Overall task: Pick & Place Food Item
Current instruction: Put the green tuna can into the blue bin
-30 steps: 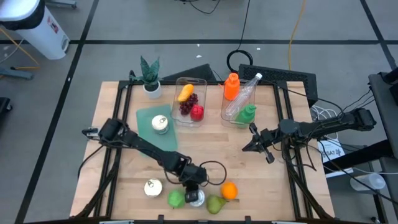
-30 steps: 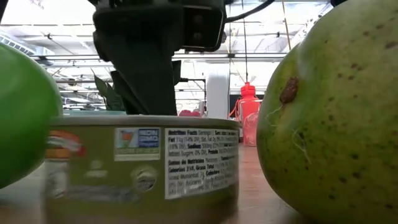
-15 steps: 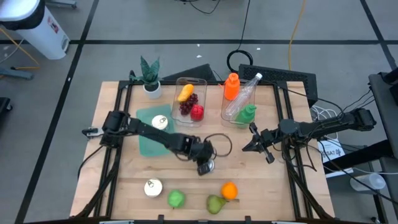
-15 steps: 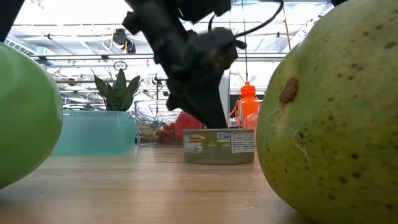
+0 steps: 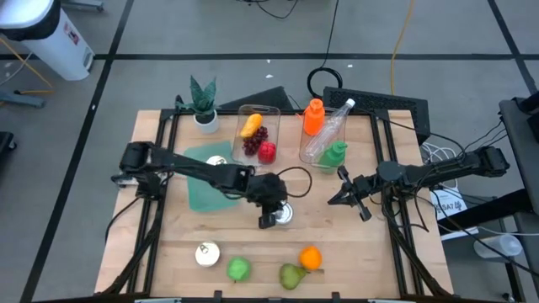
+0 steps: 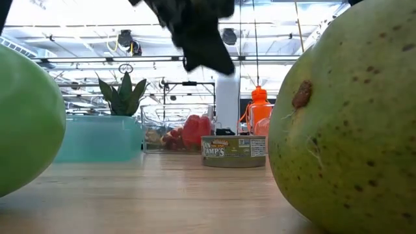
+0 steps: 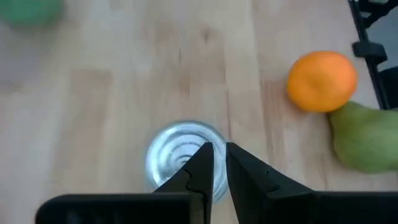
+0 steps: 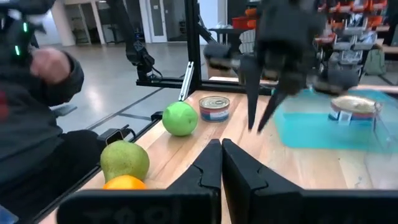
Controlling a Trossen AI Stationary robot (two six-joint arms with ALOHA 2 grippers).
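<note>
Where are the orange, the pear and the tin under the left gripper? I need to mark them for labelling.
orange point(image 5: 311, 257), high view, middle of its top.
pear point(image 5: 292, 275), high view, centre of its body.
tin point(image 7: 180, 158), left wrist view, its shiny lid, beside the fingers.

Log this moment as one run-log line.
left gripper: shut, over tin can | tin can: on table, mid-board | right gripper: shut, waiting at right edge
</note>
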